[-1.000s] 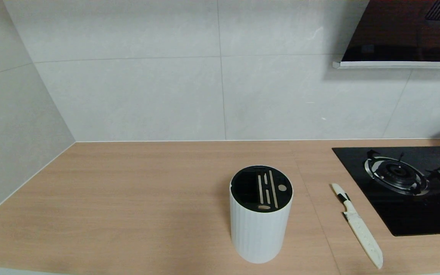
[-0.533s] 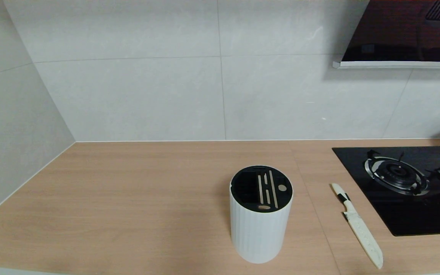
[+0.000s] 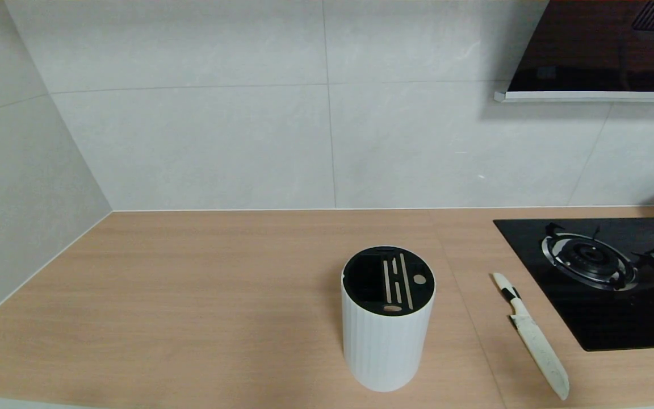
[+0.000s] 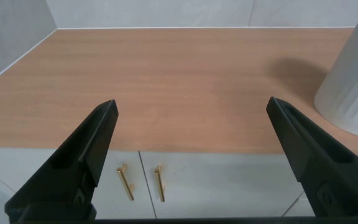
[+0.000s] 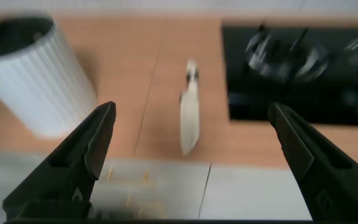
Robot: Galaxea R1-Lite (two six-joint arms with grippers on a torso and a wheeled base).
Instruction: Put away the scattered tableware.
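Note:
A white ribbed knife holder [image 3: 386, 324] with a black slotted top stands near the counter's front edge. To its right a white knife [image 3: 530, 334] lies flat on the wood, handle toward the wall and blade toward the front edge. My left gripper [image 4: 191, 155] is open, held off the counter's front edge, with the holder [image 4: 353, 81] off to one side of it. My right gripper [image 5: 191, 155] is open too, in front of the counter edge, with the knife [image 5: 190, 112] lying between its fingers' line of sight and the holder [image 5: 33, 78] beside it.
A black gas hob [image 3: 605, 278] with a burner fills the counter's right end, under a dark hood [image 3: 605, 51]. Tiled walls close the back and left. The wooden counter [image 3: 202, 284] stretches wide to the holder's left. Cabinet doors with gold handles [image 4: 142, 183] sit under the counter.

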